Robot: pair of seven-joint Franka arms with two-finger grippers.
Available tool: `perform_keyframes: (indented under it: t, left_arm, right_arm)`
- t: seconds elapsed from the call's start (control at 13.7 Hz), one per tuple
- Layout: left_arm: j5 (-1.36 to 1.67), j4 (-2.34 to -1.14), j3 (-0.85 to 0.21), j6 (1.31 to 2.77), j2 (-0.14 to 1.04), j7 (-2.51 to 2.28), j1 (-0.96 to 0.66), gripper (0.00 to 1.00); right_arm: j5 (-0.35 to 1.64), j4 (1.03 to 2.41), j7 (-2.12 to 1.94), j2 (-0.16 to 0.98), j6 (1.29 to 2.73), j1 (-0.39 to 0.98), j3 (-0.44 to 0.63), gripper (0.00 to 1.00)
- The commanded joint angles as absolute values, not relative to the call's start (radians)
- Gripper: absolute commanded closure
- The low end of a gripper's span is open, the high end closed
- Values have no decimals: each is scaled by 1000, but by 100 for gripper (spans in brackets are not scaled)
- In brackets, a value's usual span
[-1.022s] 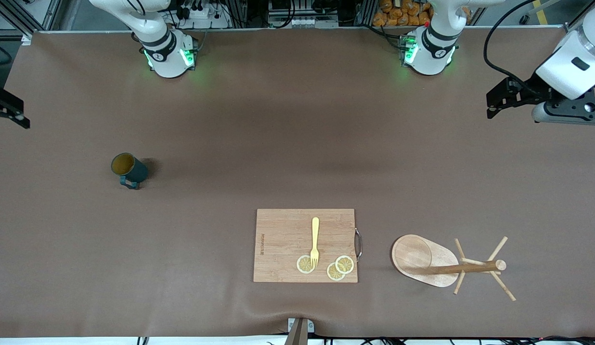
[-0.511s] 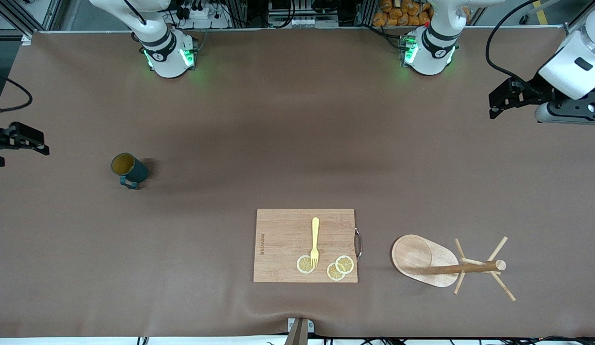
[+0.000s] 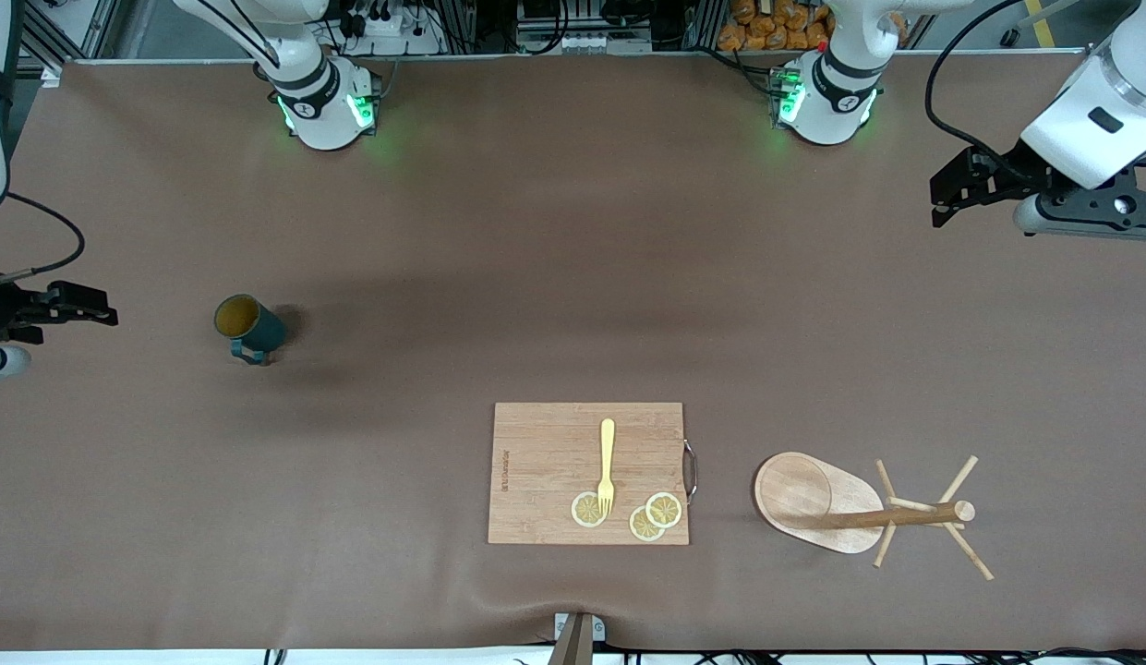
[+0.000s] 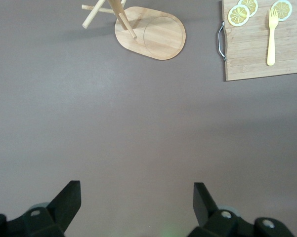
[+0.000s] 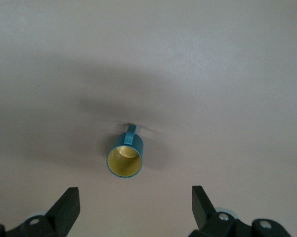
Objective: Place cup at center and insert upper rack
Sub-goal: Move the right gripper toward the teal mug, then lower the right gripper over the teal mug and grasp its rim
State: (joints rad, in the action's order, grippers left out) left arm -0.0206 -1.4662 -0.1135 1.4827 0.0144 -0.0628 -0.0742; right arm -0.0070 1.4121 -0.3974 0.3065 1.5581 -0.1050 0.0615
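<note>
Right hand [image 3: 106, 317] was seen at the edge of the front view, over bare tabletop [image 3: 536, 277] at the right arm's end, fingers apart and nothing between them; in the right wrist view the two fingertips [image 5: 69, 202] were spread wide with the cup framed between them farther off, which reads as a line-up for an approach, not a grasp. The cup [image 3: 247, 327] was upright on the tabletop toward the right arm's end, well apart from the middle, handle turned toward the front camera; placing at center was judged not yet started. A wooden cutting board [image 3: 588, 473] was lying nearer the front camera, about mid-table, carrying a yellow fork [image 3: 607, 465] and three lemon slices [image 3: 653, 517]; likely clutter to be avoided when the cup is set down. The upper rack [image 3: 863, 511] was standing upright beside the board toward the left arm's end, oval base flat on the tabletop, pole vertical, pegs splayed; it was untouched, so the insert step was also judged pending. Left hand [image 3: 946, 192] was held high over bare tabletop at the left arm's end, well apart from the rack, fingers apart and empty; the left arm appeared to be waiting.
</note>
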Motion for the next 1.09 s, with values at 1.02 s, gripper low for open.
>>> perform_keyframes:
  t: [1.02]
  left_arm:
    - [-28,-1468,-121,1473,44,-67,-67,0]
  right_arm:
    - [101,1952,-163,193,1934,-81,44,0]
